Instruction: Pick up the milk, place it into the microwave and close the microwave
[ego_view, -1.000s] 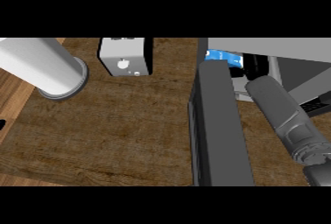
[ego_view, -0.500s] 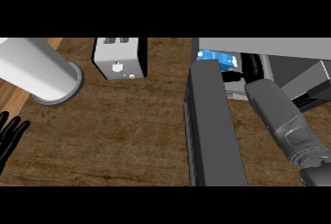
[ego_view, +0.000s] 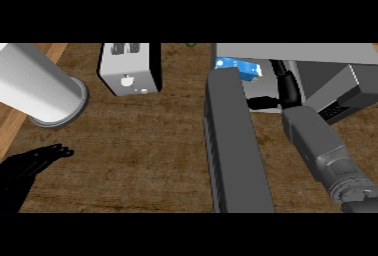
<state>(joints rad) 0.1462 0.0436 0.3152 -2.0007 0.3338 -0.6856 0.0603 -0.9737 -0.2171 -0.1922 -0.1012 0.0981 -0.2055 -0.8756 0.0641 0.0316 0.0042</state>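
R hand (ego_view: 284, 95) inside microwave (ego_view: 310, 55) beside milk (ego_view: 238, 68).

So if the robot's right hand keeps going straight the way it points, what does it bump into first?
Probably the back wall of the microwave; the right hand points past the blue milk carton, to the right of it, though depth is hard to judge.

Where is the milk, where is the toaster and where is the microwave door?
milk (ego_view: 238, 68), head view, on its blue side inside the microwave.
toaster (ego_view: 127, 75), head view, on its white front.
microwave door (ego_view: 232, 150), head view, on the open door's dark edge.
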